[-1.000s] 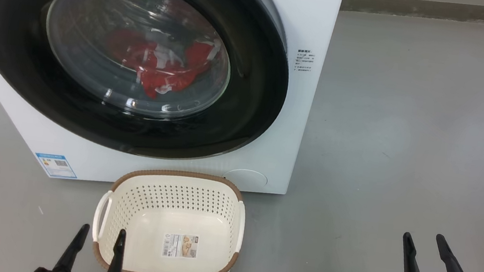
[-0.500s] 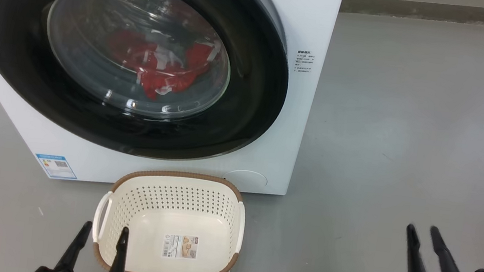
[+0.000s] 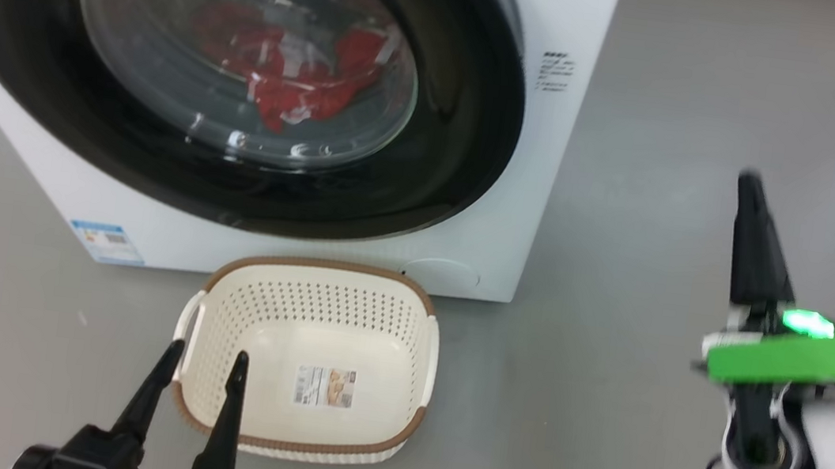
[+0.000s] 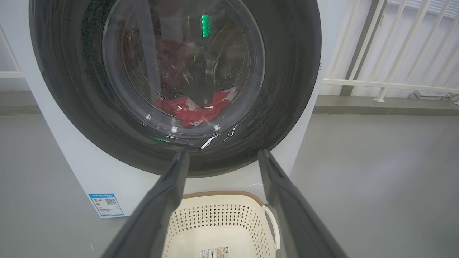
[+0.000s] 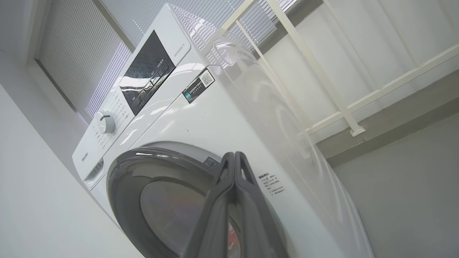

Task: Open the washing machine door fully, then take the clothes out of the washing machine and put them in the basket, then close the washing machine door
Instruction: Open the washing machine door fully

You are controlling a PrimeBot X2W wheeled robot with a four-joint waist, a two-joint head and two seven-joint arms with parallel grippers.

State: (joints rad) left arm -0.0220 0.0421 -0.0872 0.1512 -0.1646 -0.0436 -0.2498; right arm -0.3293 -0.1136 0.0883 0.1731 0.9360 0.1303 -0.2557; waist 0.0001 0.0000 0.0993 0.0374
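The white washing machine (image 3: 572, 14) stands at the upper left, and the washing machine door (image 3: 469, 137), a black ring around a glass bowl, covers its opening. Red and white clothes (image 3: 299, 92) lie inside, seen through the glass. On the floor in front stands the cream basket (image 3: 326, 265), with nothing in it but a sticker. My left gripper (image 3: 206, 356) is open over the basket's near left corner. Off to the machine's right, my right gripper (image 3: 750, 188) is shut on nothing, its fingers pointing up. The right wrist view has those closed fingers (image 5: 235, 168) before the door (image 5: 161, 200).
Bare grey floor (image 3: 676, 139) stretches right of the machine. A white railing (image 4: 394, 53) runs along the wall behind it. The machine's control panel (image 5: 147, 71) and dial (image 5: 104, 122) are at its top front. A blue label (image 3: 107, 242) marks its lower left corner.
My right gripper has shut and risen well up the head view. The camera has shifted a little, so the machine and basket sit differently. The left gripper stays open.
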